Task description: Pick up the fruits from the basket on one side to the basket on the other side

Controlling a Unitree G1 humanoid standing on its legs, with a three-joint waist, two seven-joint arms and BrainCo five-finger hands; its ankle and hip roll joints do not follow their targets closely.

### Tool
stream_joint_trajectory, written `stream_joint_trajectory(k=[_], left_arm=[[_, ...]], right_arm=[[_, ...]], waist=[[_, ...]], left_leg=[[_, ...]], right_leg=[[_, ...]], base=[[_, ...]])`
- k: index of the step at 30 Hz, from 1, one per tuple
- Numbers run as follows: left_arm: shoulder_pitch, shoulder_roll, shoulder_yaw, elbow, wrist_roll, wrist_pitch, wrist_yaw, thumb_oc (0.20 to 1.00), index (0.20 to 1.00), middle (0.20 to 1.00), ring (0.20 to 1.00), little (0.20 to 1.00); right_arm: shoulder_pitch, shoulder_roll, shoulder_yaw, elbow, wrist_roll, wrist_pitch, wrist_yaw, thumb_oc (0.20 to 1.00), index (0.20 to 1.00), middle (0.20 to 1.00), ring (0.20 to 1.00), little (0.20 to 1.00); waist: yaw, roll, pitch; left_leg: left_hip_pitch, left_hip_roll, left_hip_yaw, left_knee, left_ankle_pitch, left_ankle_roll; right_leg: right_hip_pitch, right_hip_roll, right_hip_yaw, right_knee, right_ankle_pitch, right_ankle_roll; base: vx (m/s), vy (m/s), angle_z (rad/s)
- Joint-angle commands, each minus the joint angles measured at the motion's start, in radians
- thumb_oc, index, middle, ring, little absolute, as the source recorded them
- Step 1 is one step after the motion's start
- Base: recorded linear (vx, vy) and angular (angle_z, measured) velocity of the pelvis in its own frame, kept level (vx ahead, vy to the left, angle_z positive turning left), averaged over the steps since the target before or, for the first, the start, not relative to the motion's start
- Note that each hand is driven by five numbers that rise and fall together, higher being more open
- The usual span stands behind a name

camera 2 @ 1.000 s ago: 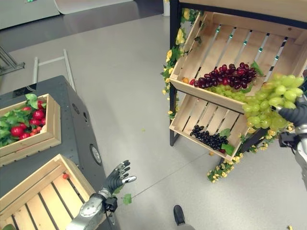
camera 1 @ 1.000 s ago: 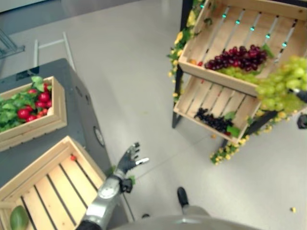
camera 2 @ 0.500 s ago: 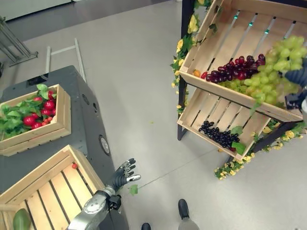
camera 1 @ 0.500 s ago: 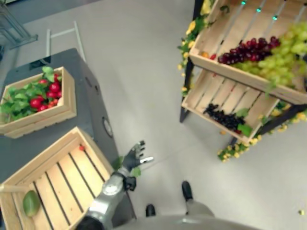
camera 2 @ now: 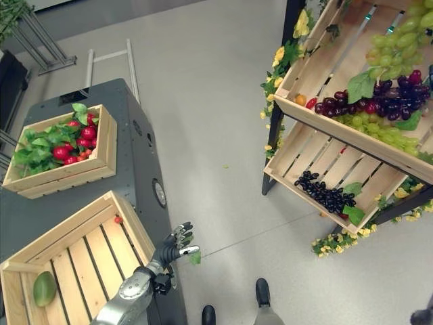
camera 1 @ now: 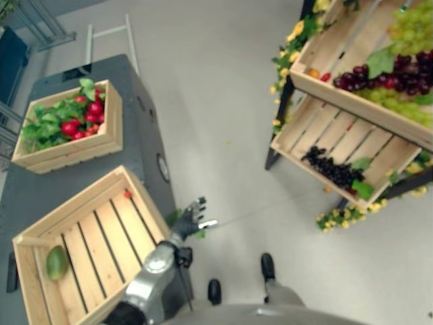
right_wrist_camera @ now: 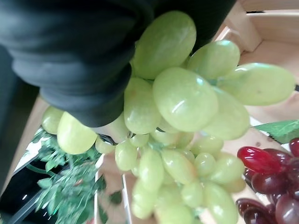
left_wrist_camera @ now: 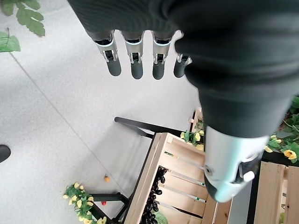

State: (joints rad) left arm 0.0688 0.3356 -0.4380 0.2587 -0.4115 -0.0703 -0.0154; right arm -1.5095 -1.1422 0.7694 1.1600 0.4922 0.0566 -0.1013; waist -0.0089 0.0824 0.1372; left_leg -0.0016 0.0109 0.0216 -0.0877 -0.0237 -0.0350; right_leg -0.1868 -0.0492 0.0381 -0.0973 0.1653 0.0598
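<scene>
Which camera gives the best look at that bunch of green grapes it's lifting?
The right wrist view: the green grapes hang right against the right hand, each grape distinct. The right eye view catches the bunch small at its upper right corner above the upper crate; the left eye view clips it.

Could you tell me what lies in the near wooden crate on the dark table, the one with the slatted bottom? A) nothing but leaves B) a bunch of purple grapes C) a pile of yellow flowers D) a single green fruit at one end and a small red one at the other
D: the near crate holds one green fruit by its near end and a small red fruit by the far end.
</scene>
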Motion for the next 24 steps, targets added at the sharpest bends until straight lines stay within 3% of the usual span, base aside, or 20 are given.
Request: stream_joint_trajectory(k=[1,2,4,20,24], left_arm=[[-0.026,0.062,-0.035,-0.046,-0.038,-0.023,0.01,1.0,1.0,1.0,1.0,1.0],[-0.027,0.061,-0.036,-0.047,-0.038,-0.021,0.012,1.0,1.0,1.0,1.0,1.0],[-0.028,0.059,-0.034,-0.045,-0.035,-0.022,0.022,1.0,1.0,1.0,1.0,1.0],[-0.021,0.053,-0.017,-0.053,-0.049,-0.034,0.046,1.0,1.0,1.0,1.0,1.0],[-0.015,0.071,-0.016,-0.062,-0.045,-0.031,0.043,1.0,1.0,1.0,1.0,1.0]], right_arm=[[-0.209,-0.002,0.074,0.075,-0.049,-0.032,-0.053,0.2,0.2,0.2,0.2,0.2],[-0.206,0.006,0.075,0.084,-0.062,-0.03,-0.055,0.2,0.2,0.2,0.2,0.2],[-0.186,0.026,0.067,0.094,-0.09,-0.024,-0.06,1.0,1.0,1.0,1.0,1.0],[-0.085,0.05,-0.002,0.016,-0.094,-0.039,-0.079,1.0,1.0,1.0,1.0,1.0],[-0.118,0.042,0.069,0.096,-0.212,-0.007,-0.053,1.0,1.0,1.0,1.0,1.0]], waist=[[0.006,-0.083,-0.013],[0.008,-0.082,-0.012],[0.009,-0.081,-0.009],[0.018,-0.068,0.011],[0.024,-0.071,0.013]], left_leg=[[-0.037,-0.044,-0.05,0.0,0.0,-0.034],[-0.04,-0.043,-0.051,0.0,0.002,-0.035],[-0.044,-0.04,-0.052,0.0,0.005,-0.036],[-0.068,-0.048,-0.072,0.0,0.015,-0.037],[-0.076,-0.051,-0.078,0.0,0.018,-0.038]], right_leg=[[0.051,0.026,-0.039,0.01,-0.161,0.054],[0.05,0.026,-0.04,0.01,-0.161,0.053],[0.048,0.028,-0.041,0.01,-0.161,0.052],[0.032,0.017,-0.058,0.01,-0.157,0.05],[0.024,0.013,-0.064,0.01,-0.154,0.051]], base=[[-0.04,-0.002,0.06],[-0.05,-0.005,0.05],[-0.03,-0.009,0.02],[-0.01,0.002,0.03],[-0.04,0.006,0.02]])
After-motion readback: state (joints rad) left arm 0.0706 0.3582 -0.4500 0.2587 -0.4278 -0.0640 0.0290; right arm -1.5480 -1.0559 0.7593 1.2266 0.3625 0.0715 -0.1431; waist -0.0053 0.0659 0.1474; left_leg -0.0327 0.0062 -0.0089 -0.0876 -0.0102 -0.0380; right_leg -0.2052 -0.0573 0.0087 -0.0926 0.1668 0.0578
